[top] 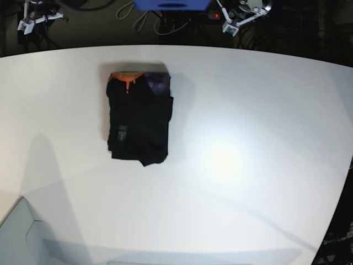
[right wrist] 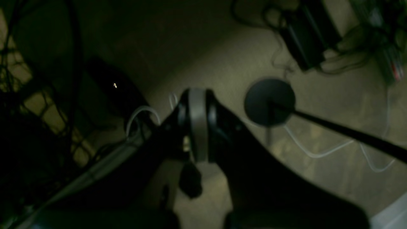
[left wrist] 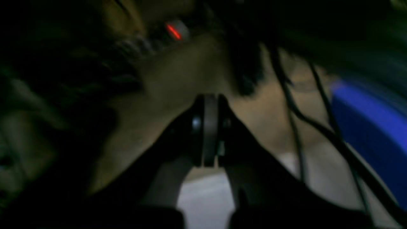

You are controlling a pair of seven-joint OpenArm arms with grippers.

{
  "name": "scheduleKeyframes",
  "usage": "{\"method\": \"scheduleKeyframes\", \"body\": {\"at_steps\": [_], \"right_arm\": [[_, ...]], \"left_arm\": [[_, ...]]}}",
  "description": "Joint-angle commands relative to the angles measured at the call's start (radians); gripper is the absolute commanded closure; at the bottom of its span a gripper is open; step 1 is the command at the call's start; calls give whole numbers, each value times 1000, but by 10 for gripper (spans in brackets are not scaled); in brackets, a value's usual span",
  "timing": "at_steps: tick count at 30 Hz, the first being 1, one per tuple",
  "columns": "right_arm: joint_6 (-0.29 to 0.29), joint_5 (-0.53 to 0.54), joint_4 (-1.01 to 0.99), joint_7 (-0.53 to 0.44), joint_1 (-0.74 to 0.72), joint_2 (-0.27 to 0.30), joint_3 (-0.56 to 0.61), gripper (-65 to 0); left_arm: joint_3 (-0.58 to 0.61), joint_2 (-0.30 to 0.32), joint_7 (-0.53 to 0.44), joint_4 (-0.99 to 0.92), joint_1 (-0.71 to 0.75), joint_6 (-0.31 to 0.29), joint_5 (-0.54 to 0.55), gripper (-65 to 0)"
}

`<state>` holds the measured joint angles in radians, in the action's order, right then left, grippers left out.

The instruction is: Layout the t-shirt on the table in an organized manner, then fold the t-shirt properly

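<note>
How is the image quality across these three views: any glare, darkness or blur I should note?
Base view: well lit, with a bright glare patch on the table right of the folded t-shirt and soft shadows lower left. Left wrist view: very dark and motion-blurred around the left end effector. Right wrist view: dim and soft, the right end effector shut over the floor.

Left gripper (left wrist: 206,159) jaws closed, cables (left wrist: 318,127) beyond.

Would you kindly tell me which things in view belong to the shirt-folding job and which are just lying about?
Belongs to the job:
- t-shirt, folded
- table

Lying about:
- blue object beyond the table
- round black stand base on the floor
- cables on the floor
</note>
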<state>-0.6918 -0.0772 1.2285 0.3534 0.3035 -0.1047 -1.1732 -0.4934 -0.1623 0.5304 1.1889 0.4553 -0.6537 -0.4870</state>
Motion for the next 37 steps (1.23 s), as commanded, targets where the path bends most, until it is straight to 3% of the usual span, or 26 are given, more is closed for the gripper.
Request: {"method": "scheduleKeyframes", "body": {"at_steps": [1, 3, 8, 14, 16, 20, 23, 25, 28, 31, 37], "right_arm": [[-6, 4, -6, -15, 6, 7, -7, 0], [-6, 0, -37, -21, 3, 7, 2, 0], [-6, -48, -177, -60, -30, 13, 3, 0], [-6, -78, -484, -204, -83, 99, 5, 0], [-6, -85, -597, -258, -94, 136, 28, 0], [-6, -167, -833, -408, -112, 210, 144, 0], [116, -235, -933, -589, -108, 224, 255, 0], [251, -281, -965, -692, -94, 224, 345, 0], [481, -361, -1013, -747, -92, 227, 470, 0], [642, -370, -1057, -752, -106, 248, 576, 0], [889, -372, -1073, -744, -120, 247, 752, 0]], "left_arm": [[-21, 5, -26, -27, -25, 5, 6, 0], [-64, 5, -59, -125, -62, 5, 6, 0], [-242, 83, -189, -435, -203, 5, 35, 0], [-294, 241, -369, -880, -393, 25, 46, 0], [-293, 272, -453, -973, -432, 119, 41, 0], [-291, 286, -565, -1053, -470, 368, 38, 0], [-256, 281, -571, -1053, -482, 472, 38, 0], [-195, 281, -574, -1052, -482, 564, 43, 0], [-146, 278, -577, -1055, -481, 745, 44, 0], [-124, 266, -616, -1062, -481, 768, 44, -1], [-124, 254, -662, -1082, -474, 768, 43, -1]]}}
